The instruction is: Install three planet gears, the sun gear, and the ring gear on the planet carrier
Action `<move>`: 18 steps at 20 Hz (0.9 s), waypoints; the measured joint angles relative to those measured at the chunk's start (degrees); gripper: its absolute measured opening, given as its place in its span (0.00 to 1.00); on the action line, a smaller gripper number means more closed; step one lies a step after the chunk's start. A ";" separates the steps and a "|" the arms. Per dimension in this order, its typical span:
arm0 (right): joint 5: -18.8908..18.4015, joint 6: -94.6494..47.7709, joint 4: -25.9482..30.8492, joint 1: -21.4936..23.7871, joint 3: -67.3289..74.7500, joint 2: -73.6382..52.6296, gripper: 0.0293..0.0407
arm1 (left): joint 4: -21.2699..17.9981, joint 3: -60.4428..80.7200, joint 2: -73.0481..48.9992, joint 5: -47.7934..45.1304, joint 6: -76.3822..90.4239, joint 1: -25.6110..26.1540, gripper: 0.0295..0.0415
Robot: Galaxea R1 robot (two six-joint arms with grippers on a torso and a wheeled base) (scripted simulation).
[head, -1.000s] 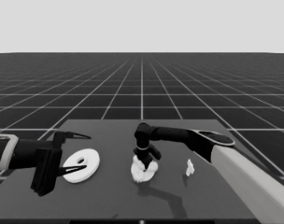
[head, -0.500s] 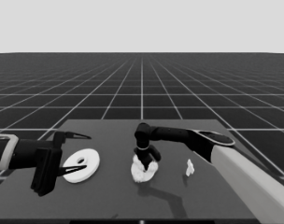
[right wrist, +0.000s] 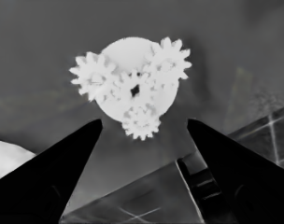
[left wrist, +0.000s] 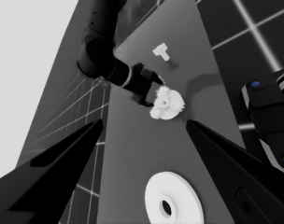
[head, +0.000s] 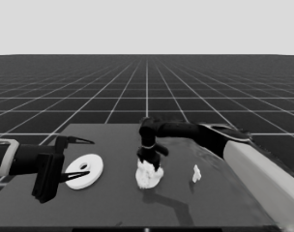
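Now my right jaws (right wrist: 144, 128) hang released over the smaller round part (head: 149, 175) at tabletop centre, all four gears (right wrist: 132, 88) seated exactly as before, so the larger round part (head: 84, 170), at nine o'clock, comes next.

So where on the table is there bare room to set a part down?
Bare: between the larger round part and the gear-loaded smaller round part, and the far strip of table. Crowded: under the right gripper; the thin white piece lies near; left gripper flanks the larger part.

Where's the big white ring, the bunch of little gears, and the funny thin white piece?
Larger round part (head: 84, 171): head view, flat top face.
Gears (right wrist: 135, 88): right wrist view, middle gear.
Thin white piece (head: 197, 173): head view, its middle.
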 joint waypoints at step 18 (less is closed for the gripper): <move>21.60 -96.88 -30.52 -19.73 72.35 -73.17 0.81 | 0.00 0.00 0.00 0.00 0.00 0.00 0.75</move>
